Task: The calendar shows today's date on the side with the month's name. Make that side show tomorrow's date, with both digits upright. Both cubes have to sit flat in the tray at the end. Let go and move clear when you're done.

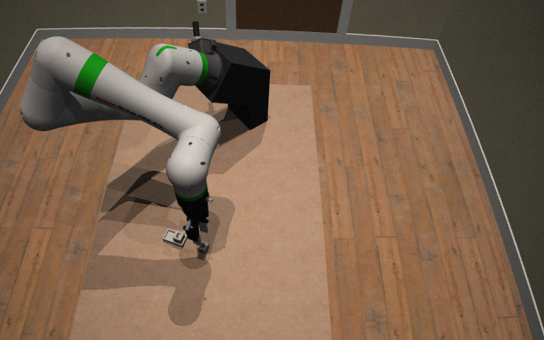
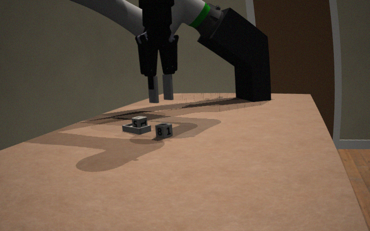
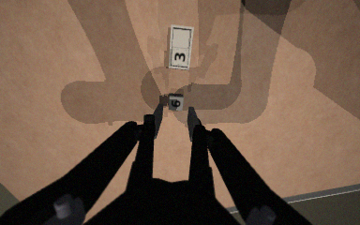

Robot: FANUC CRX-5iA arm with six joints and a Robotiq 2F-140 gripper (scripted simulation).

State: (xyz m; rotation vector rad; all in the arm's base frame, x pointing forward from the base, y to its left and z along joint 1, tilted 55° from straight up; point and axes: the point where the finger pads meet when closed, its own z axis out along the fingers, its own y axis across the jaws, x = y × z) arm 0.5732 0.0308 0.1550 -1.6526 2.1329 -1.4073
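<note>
The grey tray [image 2: 136, 128] lies on the tan mat; it also shows in the wrist view [image 3: 181, 47] and in the top view [image 1: 175, 237]. One cube [image 2: 139, 121] sits in one slot of the tray, with a 3 on top in the wrist view [image 3: 180, 58]. The other slot is empty. The second cube [image 2: 164, 130] rests on the mat just beside the tray, showing 8 and 1 on its sides and a 6 or 9 on top in the wrist view [image 3: 175, 102]. My gripper [image 2: 161, 99] hangs well above this loose cube, its fingers narrowed but apart, with nothing between them.
The black robot pedestal [image 2: 240, 54] stands at the far end of the mat. The arm [image 1: 120, 100] reaches over the mat's left side. Wooden floor surrounds the mat.
</note>
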